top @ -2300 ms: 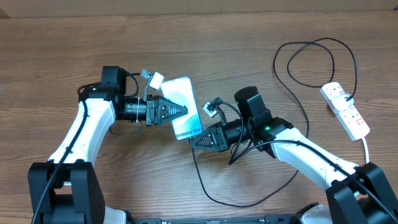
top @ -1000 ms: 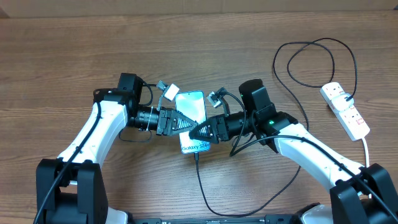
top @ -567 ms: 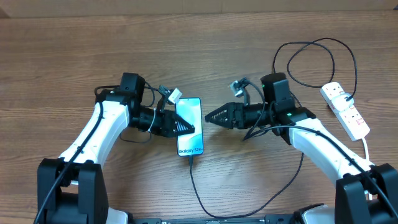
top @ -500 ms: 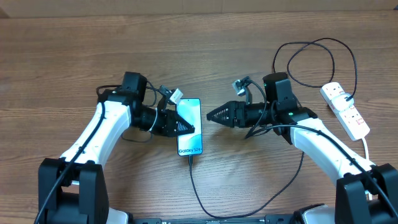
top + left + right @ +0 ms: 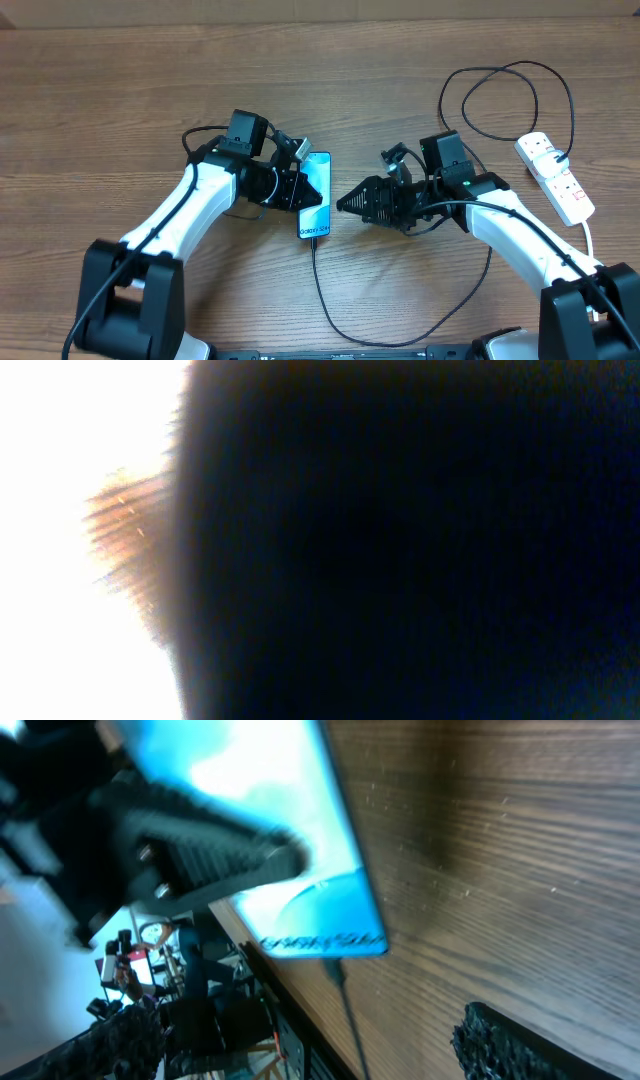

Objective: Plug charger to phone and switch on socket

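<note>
- The left gripper (image 5: 300, 190) appeared to pinch the phone (image 5: 318, 190), which was held above mid-table, one finger across its screen.
- The charger (image 5: 315, 265) ran out of the phone's near end, so plugging in looked done.
- The right gripper (image 5: 345, 203) hung spread and empty just beside the phone.
- The socket (image 5: 556, 178) lay far right near the picture's edge, its switch judged unpressed; bare table (image 5: 100, 80) lay between, with cable loops close by.

A brown wood-grain bench (image 5: 100, 80) fills the overhead frame under even light; a paler strip lines the frame's top edge.
</note>
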You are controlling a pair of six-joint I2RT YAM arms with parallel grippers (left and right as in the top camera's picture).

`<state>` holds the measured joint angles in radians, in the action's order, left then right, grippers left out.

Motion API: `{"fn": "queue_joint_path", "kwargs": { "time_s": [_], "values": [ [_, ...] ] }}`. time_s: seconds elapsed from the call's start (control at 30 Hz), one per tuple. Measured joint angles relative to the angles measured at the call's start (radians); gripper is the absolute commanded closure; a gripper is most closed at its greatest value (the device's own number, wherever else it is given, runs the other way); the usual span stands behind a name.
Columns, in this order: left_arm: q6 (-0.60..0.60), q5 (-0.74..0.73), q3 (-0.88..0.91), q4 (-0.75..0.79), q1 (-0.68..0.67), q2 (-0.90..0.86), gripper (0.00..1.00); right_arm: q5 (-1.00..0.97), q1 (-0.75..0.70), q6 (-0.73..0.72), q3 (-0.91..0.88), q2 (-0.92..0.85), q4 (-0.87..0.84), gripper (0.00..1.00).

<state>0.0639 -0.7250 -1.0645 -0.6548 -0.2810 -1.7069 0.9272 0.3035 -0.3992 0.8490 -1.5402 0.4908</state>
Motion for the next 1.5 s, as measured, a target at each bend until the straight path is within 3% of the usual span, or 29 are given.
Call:
{"fn": "queue_joint_path", "kwargs": {
  "time_s": [0.33, 0.6, 1.5],
  "values": [
    [0.010, -0.128, 0.000, 0.054, 0.002, -0.264, 0.96, -0.044, 0.053, 0.000, 0.000, 0.000, -0.008, 0.04],
    [0.016, -0.225, -0.002, 0.053, 0.002, -0.354, 0.96, -0.091, 0.058, 0.000, 0.000, 0.000, -0.007, 0.00],
    [0.082, -0.154, -0.031, 0.003, -0.002, -0.352, 0.76, -0.172, 0.057, 0.000, 0.000, 0.000, 0.039, 0.00]
  ]
}}
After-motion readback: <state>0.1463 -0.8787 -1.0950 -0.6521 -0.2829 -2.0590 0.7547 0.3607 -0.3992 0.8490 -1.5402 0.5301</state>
